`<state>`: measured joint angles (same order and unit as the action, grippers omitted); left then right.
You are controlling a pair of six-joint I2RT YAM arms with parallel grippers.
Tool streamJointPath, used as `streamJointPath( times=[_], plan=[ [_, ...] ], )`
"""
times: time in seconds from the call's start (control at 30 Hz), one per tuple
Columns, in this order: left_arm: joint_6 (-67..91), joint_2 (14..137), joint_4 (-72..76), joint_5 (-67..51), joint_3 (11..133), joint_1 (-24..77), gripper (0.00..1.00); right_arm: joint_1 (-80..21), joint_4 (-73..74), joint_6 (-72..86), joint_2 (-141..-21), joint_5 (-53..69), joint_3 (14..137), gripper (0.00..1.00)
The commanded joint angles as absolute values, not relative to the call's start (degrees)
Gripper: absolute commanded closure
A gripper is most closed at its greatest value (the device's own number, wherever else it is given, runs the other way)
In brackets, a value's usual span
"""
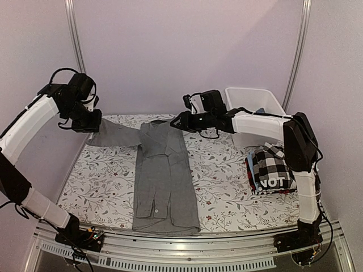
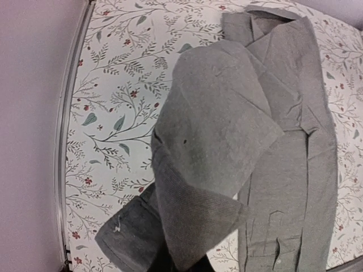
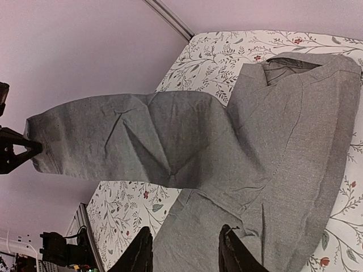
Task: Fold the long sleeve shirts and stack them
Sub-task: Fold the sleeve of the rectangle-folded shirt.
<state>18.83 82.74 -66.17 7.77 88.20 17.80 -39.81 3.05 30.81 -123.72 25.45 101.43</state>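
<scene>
On the floral table cover [image 1: 102,187] the grey button-up shirt [image 1: 164,181] lies lengthwise mid-frame, collar toward the top. A checked shirt [image 1: 272,167] and a dark "NOT" shirt [image 1: 276,182] sit folded at right. At upper left the left gripper [image 1: 95,122] pinches the grey shirt's sleeve [image 1: 116,136], lifted taut, and the right gripper [image 1: 177,121] has its jaws spread by the collar.

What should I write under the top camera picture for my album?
Left gripper holds a sleeve of the grey button-up shirt out sideways; right gripper by its shoulder.
</scene>
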Motion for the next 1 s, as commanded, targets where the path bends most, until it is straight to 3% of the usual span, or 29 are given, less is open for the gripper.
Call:
streamJointPath(
  times=[0.0, 0.4, 0.7, 0.97],
  plan=[
    [18.9, 81.4, -63.6, 8.1, 83.6, 11.7, 1.0, -41.0, 2.7, 32.0, -128.2, 26.4, 105.8, 0.62],
    [18.1, 88.5, -64.6, 8.1, 88.9, 10.5, 1.0, -42.2, 0.5, 36.1, -139.2, 28.2, 114.4, 0.65],
    [20.5, 82.4, -69.6, 12.7, 85.3, 8.8, 1.0, -42.3, 0.4, 36.3, -143.2, 28.3, 116.6, 0.66],
    [25.0, 75.3, -71.0, 6.0, 79.9, 8.8, 1.0, -42.3, 0.5, 35.7, -147.2, 28.5, 121.4, 0.67]
  ],
)
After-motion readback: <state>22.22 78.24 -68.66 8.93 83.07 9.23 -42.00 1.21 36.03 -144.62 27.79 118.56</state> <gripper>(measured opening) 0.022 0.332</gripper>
